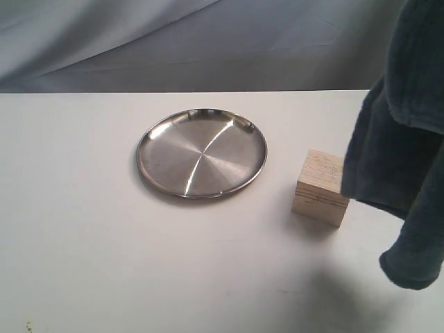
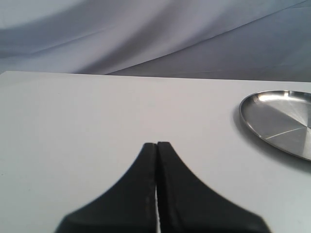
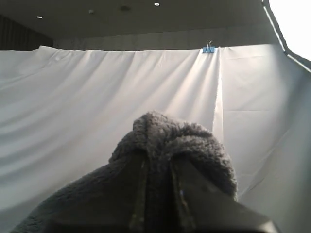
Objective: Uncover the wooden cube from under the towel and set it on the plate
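We have the pale, sharp-edged wooden cube [image 1: 320, 187] out in the open, sitting on the white table [image 1: 83, 243] just to the right of the round, shiny steel plate [image 1: 201, 154], close to it but not touching. Further right of the plate, the fluffy blue-grey towel [image 1: 406, 139] hangs in the air in thick folds and overlaps the cube's far edge; we cannot tell if they touch. The right gripper [image 3: 158, 162] has its jaws clamped on a bunched fold of that towel. The left gripper [image 2: 156, 145] sits low over the table, apart from the plate, jaws pressed flat together.
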Available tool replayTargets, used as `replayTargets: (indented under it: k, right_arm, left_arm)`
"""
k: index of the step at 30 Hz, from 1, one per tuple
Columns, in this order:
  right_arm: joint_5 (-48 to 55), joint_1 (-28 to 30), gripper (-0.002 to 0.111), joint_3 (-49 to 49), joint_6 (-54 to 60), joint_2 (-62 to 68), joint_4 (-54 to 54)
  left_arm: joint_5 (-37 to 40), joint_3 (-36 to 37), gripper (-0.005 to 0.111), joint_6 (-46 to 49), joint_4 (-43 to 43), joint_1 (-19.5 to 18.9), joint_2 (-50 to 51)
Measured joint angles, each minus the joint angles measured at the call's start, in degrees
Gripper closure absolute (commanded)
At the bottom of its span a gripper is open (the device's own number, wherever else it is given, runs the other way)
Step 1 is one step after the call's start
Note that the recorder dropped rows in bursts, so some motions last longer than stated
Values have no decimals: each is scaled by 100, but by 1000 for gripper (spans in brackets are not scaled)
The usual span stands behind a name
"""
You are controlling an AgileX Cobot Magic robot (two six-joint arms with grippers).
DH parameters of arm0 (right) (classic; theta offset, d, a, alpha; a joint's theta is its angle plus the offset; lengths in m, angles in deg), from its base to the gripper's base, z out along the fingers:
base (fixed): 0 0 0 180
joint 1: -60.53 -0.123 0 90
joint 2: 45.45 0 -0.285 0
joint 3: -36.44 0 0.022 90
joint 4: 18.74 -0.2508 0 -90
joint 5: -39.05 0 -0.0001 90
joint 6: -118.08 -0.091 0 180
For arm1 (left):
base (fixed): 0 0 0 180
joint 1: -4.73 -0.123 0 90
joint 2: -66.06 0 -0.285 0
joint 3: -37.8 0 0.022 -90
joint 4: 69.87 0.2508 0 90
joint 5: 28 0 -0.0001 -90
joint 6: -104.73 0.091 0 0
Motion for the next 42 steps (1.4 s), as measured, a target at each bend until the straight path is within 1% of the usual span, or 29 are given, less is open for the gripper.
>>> replayTargets:
  k: [5,10,14,16,19,22,25,28,32,33,37,42]
  right_arm:
    - [-14,0,108,0,96,0,420]
    - [71,0,108,0,194,11,484]
    - [762,0,108,0,209,11,484]
    - [1449,0,108,0,209,27,484]
    - [1946,0,108,0,209,92,360]
    - [2344,0,108,0,209,225,-27]
    - [2671,0,108,0,279,443,-640]
    - [3272,0,108,0,1169,855,-1692]
    - [4543,-8,108,0,2776,1394,-3318]
    - [4652,-8,108,0,2982,1480,-3533]
    - [4863,-8,108,0,2981,1656,-3470]
    - [5954,-8,108,0,2933,1896,-2758]
  left_arm:
    - [0,0,106,0,0,0,0]
    - [0,0,106,0,0,0,0]
    - [0,0,106,0,0,0,0]
    - [0,0,106,0,0,0,0]
    - [0,0,106,0,0,0,0]
    - [0,0,106,0,0,0,0]
    - [0,0,106,0,0,0,0]
    - [0,0,106,0,0,0,0]
    - [0,0,106,0,0,0,0]
    - [0,0,106,0,0,0,0]
    - [0,0,106,0,0,0,0]
    - [0,0,106,0,0,0,0]
